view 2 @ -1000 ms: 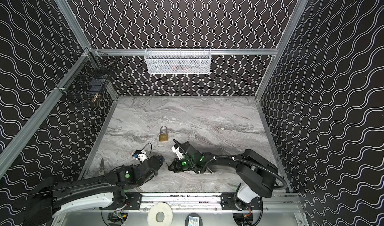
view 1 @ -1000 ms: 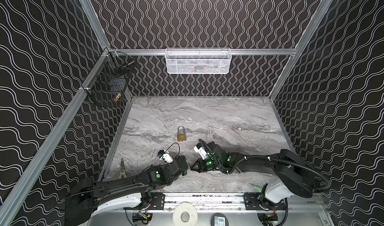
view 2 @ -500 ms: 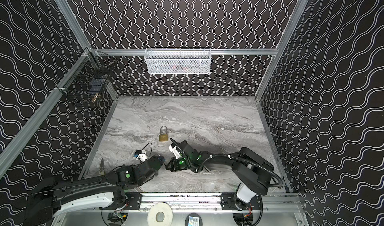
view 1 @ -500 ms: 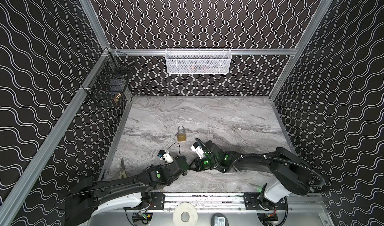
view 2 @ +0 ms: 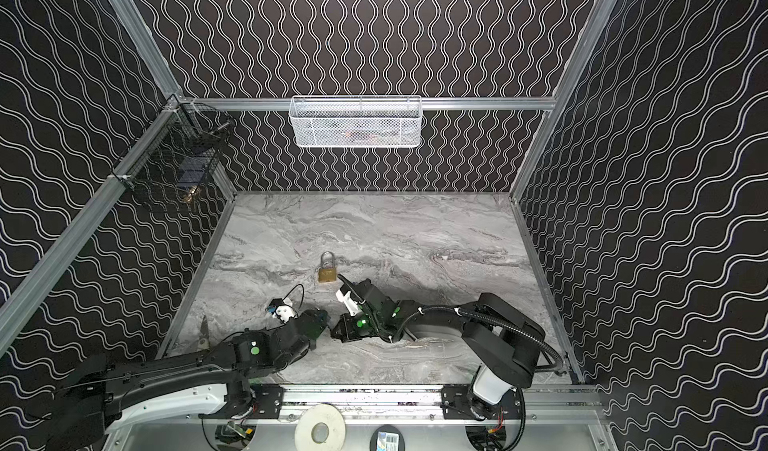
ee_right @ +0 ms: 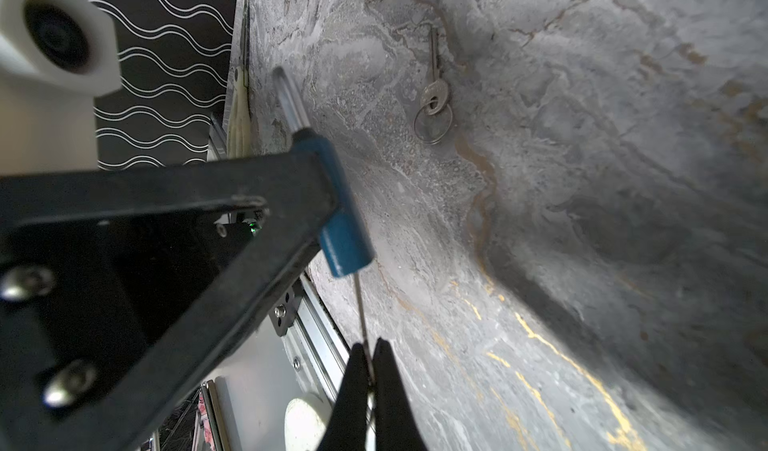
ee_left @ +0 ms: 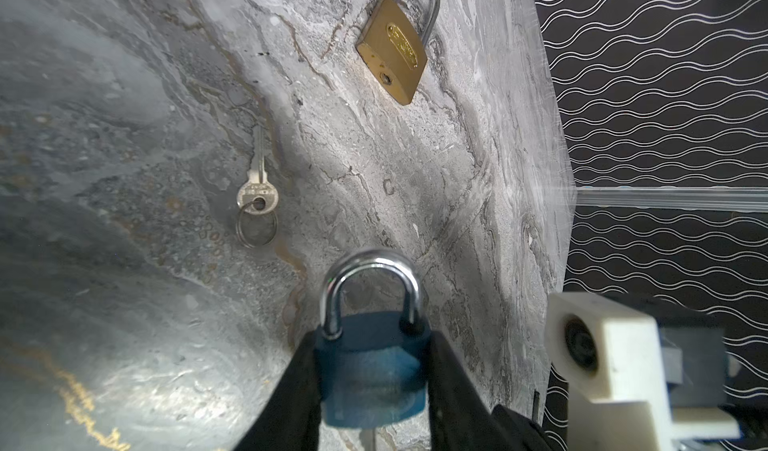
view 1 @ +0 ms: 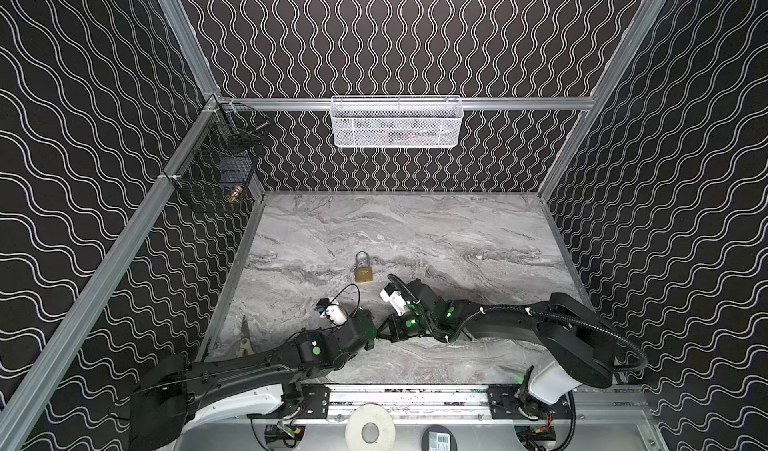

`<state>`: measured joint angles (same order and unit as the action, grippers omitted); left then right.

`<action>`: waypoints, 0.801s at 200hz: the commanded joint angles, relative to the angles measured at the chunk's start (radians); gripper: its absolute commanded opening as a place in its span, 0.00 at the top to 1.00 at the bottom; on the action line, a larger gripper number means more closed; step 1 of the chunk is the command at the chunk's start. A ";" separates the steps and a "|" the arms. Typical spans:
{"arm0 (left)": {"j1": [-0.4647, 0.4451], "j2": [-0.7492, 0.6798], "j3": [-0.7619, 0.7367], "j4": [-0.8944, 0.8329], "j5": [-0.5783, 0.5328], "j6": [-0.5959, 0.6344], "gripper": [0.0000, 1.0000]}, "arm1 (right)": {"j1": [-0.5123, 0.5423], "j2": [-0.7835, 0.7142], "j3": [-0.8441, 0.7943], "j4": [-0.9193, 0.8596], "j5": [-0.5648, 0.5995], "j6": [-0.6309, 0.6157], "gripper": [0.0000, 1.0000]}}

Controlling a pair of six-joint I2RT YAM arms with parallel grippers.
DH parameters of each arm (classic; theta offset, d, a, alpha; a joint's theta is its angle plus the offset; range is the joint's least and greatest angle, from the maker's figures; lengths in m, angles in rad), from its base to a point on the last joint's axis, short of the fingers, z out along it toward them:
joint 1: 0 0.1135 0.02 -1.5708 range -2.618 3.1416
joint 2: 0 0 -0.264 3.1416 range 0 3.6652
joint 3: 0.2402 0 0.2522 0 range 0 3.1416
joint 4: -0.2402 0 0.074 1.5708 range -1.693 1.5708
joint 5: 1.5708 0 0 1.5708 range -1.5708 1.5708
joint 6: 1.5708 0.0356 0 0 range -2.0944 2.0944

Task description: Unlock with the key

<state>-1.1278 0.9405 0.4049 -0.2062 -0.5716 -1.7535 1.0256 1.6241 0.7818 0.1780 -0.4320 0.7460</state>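
Note:
My left gripper (ee_left: pixel 372 341) is shut on a blue padlock (ee_left: pixel 370 370), its fingers pressing the body's two sides, and the steel shackle (ee_left: pixel 372 270) looks closed. My right gripper (ee_right: pixel 370 349) is shut on a key (ee_right: pixel 360 307), seen edge-on. The thin blade runs up to the bottom face of the blue padlock (ee_right: pixel 345 241). In both top views the left gripper (view 1: pixel 370 330) and right gripper (view 1: pixel 388 331) meet tip to tip near the table's front middle, so the lock and key are mostly hidden there.
A brass padlock (view 1: pixel 363 272) (ee_left: pixel 392 54) lies flat just beyond the grippers. A spare key on a ring (ee_left: pixel 257 187) (ee_right: pixel 434 91) lies on the marble nearby. Pliers (view 1: pixel 245 339) rest by the left edge. A white mesh basket (view 1: pixel 395 123) and a black wire basket (view 1: pixel 216 170) hang on the walls.
The right wrist has edged slightly left toward the left gripper. The left arm has stayed put, and both grips are unchanged.

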 commanded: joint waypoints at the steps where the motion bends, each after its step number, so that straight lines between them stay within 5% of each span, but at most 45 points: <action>1: -0.001 -0.006 -0.002 0.025 0.001 0.014 0.81 | -0.003 -0.009 0.008 0.002 0.021 -0.015 1.00; 160: -0.001 0.022 -0.007 0.068 0.031 0.031 0.81 | -0.016 -0.007 0.051 -0.046 0.018 -0.069 1.00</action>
<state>-1.1278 0.9581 0.3992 -0.1745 -0.5678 -1.7458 1.0107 1.6150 0.8124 0.1070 -0.4168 0.6884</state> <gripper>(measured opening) 0.362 0.061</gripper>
